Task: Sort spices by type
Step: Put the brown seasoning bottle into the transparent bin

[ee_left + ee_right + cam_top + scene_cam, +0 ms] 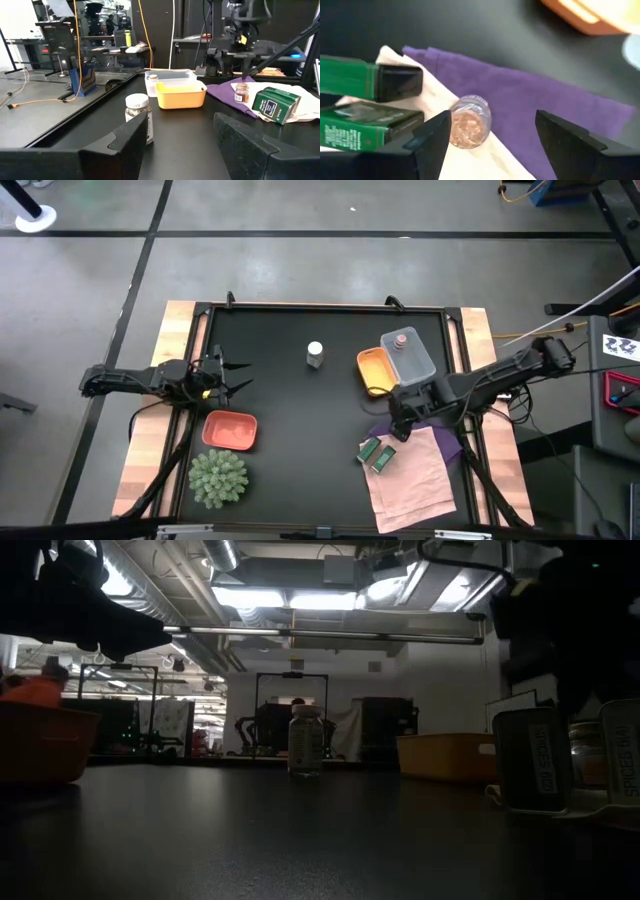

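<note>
A white-capped jar (315,355) (138,117) stands upright on the black table, mid-far. One pinkish-topped jar (401,338) sits in the clear tray (418,363). The other pinkish jar (469,121) (242,92) stands on the cloths next to two green packets (378,453) (365,102). My right gripper (492,145) (400,420) hangs open above this jar, looking down on it, without touching. My left gripper (235,375) (182,145) is open at the table's left, pointing level toward the white-capped jar.
An orange tray (375,372) stands beside the clear tray. A salmon-red tray (230,430) and a green spiky plant ball (218,477) are near the left-near corner. A pink cloth (410,475) and a purple cloth (445,438) lie at the right-near corner.
</note>
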You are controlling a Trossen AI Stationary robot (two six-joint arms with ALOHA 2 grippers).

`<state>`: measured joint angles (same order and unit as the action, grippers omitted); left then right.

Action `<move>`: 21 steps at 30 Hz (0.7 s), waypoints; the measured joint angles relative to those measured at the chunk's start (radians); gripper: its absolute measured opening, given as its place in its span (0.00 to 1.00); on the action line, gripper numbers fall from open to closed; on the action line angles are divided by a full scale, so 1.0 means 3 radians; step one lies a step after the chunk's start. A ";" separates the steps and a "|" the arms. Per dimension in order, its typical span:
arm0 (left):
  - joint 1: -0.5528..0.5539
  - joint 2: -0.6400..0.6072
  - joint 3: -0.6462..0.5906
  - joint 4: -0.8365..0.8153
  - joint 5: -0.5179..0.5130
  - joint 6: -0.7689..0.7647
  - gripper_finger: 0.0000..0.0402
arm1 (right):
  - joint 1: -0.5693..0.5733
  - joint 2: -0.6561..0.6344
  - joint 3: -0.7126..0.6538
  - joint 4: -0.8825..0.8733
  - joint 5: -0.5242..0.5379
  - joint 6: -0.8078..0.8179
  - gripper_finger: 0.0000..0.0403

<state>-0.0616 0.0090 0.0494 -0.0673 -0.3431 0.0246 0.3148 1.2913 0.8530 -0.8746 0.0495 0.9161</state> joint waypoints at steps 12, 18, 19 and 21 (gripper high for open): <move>0.0000 0.0000 0.0000 -0.0001 0.0000 -0.0006 0.54 | 0.0117 0.0143 -0.0043 0.0221 0.0002 0.0024 0.71; -0.0001 0.0001 0.0000 0.0000 0.0000 -0.0007 0.54 | 0.0117 0.0177 -0.0043 0.0219 -0.0041 0.0025 0.71; 0.0000 0.0000 0.0000 0.0000 0.0000 -0.0007 0.54 | 0.0117 0.0199 -0.0043 0.0219 -0.0060 0.0026 0.71; 0.0000 0.0001 0.0000 -0.0001 0.0000 -0.0007 0.54 | 0.0137 0.0249 -0.0043 0.0238 -0.0091 0.0025 0.71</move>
<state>-0.0617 0.0093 0.0494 -0.0676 -0.3431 0.0223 0.3558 1.3660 0.8402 -0.8032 0.0223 0.9237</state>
